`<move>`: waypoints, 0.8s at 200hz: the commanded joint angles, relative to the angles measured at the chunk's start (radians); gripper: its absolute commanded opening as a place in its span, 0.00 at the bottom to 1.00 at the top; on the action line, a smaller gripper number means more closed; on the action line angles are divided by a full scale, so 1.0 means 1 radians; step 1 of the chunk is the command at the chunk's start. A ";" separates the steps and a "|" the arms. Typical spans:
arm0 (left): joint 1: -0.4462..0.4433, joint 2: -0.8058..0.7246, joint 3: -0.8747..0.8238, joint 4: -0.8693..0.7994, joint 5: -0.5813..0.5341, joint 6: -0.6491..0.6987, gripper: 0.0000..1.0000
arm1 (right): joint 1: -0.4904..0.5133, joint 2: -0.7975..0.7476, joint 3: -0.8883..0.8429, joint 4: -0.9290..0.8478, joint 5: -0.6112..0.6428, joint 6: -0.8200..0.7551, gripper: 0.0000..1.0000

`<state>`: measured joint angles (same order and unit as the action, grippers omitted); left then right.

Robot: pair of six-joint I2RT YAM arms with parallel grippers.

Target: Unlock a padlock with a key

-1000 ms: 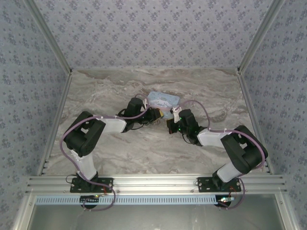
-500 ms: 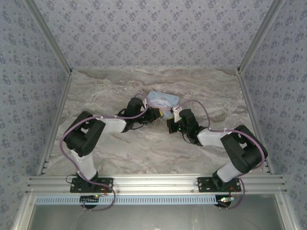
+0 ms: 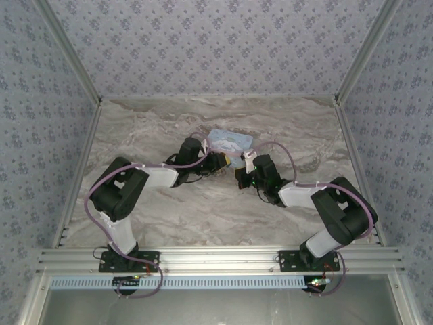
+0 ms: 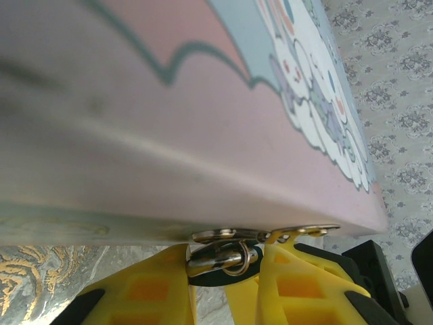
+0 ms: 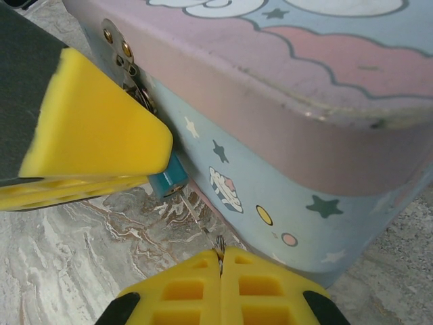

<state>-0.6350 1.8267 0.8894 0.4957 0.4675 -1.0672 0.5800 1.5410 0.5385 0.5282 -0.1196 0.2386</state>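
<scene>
The padlock [image 5: 169,181] is hanging at the hasp [image 5: 116,42] on the tin [image 5: 304,156]. Your left gripper [image 4: 226,277] is clamping it, presumably steadying the keyhole for entry. Your right gripper [image 5: 220,264] is pinching the key [image 5: 199,220], jaws closed on it, tip reaching the teal end; whether it is seating, you cannot tell.

The tin box [image 3: 230,141] is being kept at the far middle of the table [image 3: 169,210]. The padlock [image 5: 169,181] is being hung from the hasp [image 5: 115,42] on the box's near side, below the lid edge, and is being pinched by the left gripper [image 4: 226,264]. The key [image 5: 198,222] is being held by the right gripper [image 5: 220,261], to the right, its tip touching the padlock's end.
</scene>
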 commanded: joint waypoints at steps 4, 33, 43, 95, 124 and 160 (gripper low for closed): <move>-0.004 -0.038 0.025 0.010 0.040 -0.005 0.14 | -0.002 -0.018 -0.007 0.043 -0.013 0.003 0.01; -0.003 -0.037 0.025 0.010 0.037 -0.005 0.14 | -0.003 -0.018 -0.012 0.043 -0.017 0.006 0.01; -0.002 -0.037 0.024 0.009 0.036 -0.006 0.14 | -0.001 -0.019 -0.014 0.044 -0.017 0.006 0.01; -0.002 -0.037 0.023 0.009 0.035 -0.008 0.14 | 0.001 -0.024 -0.035 0.059 -0.017 0.014 0.01; 0.000 -0.037 0.024 0.009 0.038 -0.008 0.14 | 0.004 -0.027 -0.034 0.061 -0.020 0.013 0.01; 0.000 -0.036 0.024 0.009 0.039 -0.008 0.14 | 0.004 -0.026 -0.029 0.067 -0.020 0.014 0.01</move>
<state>-0.6350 1.8267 0.8894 0.4915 0.4679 -1.0672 0.5804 1.5379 0.5129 0.5655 -0.1276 0.2432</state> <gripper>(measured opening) 0.207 0.054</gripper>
